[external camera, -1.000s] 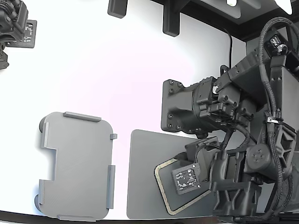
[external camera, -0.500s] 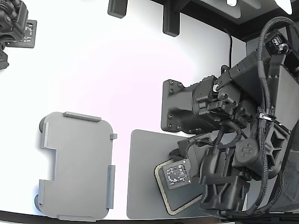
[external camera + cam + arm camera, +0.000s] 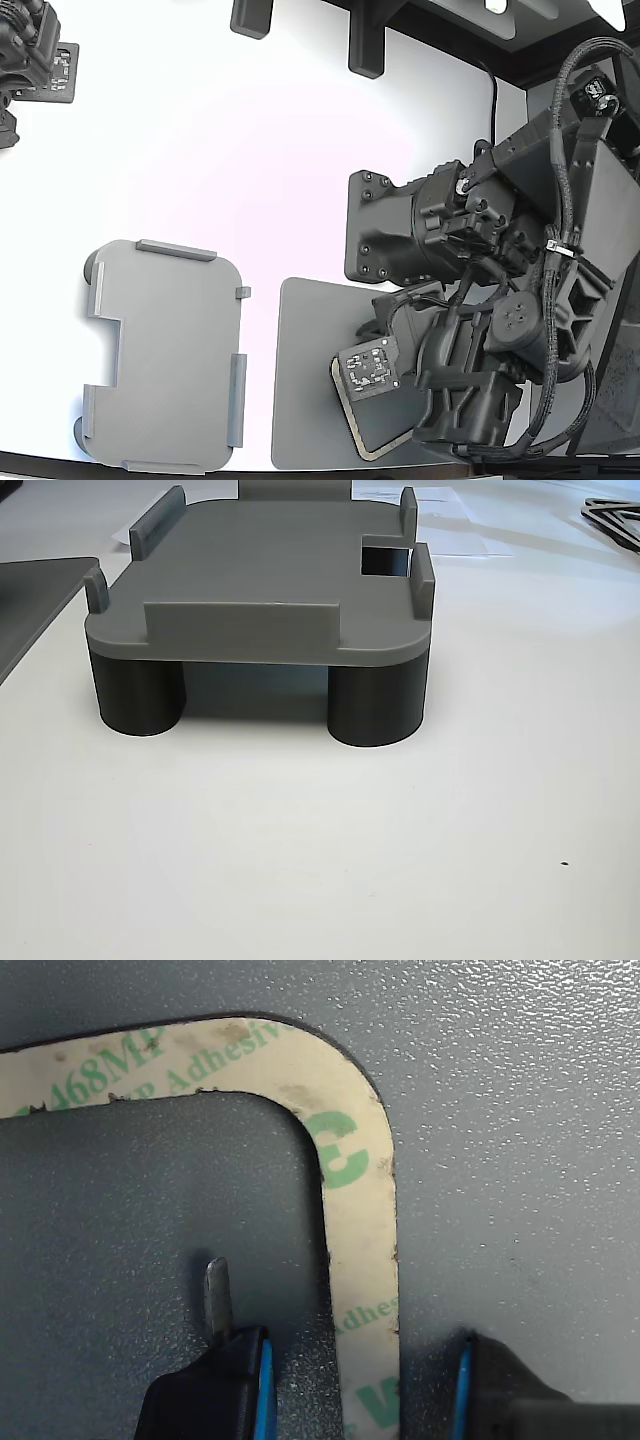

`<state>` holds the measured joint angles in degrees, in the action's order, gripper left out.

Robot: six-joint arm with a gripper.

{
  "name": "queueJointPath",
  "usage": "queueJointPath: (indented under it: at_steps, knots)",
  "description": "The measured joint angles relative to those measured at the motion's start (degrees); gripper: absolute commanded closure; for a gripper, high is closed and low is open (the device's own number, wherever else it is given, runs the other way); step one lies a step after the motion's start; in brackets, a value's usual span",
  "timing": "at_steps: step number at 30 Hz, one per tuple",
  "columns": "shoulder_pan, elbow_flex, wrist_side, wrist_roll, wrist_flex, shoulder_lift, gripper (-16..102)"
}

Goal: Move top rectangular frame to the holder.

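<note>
The top rectangular frame [image 3: 358, 1210] is a thin beige strip with green print, lying flat on a dark grey mat [image 3: 520, 1110]; one rounded corner fills the wrist view. My gripper [image 3: 355, 1385] is open, one finger [image 3: 215, 1375] with a thin metal blade inside the hollow centre and the other finger [image 3: 495, 1390] outside, straddling the strip. In the exterior view the arm's head covers most of the frame [image 3: 347, 412]. The holder [image 3: 160, 355], a light grey tray with raised tabs, stands apart at the exterior view's left with nothing on it; the other view shows the holder [image 3: 260, 590] on round feet.
The dark mat [image 3: 305, 380] lies between the holder and the arm's base. A second arm [image 3: 30, 50] sits at the exterior view's top left. Dark brackets [image 3: 365, 45] stand at the table's far edge.
The arm's head has shifted toward the exterior view's left over the frame, bringing its marker tag nearer the frame's left corner. The holder and the frame have not moved.
</note>
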<state>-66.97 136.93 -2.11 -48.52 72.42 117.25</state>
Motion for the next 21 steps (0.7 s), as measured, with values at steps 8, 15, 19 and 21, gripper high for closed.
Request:
queueJointPath:
  at_steps: [8,15,19,21]
  knots:
    - [0.3,0.3,-1.2,-0.4,0.9,0.1,81]
    - [0.4,-2.1,-1.5,-0.8,4.7,-1.1,96]
    - [0.4,-7.9,-1.9,-3.7,10.0,-2.0,96]
    - [0.7,-12.1,-2.9,-6.6,12.7,-3.1,96]
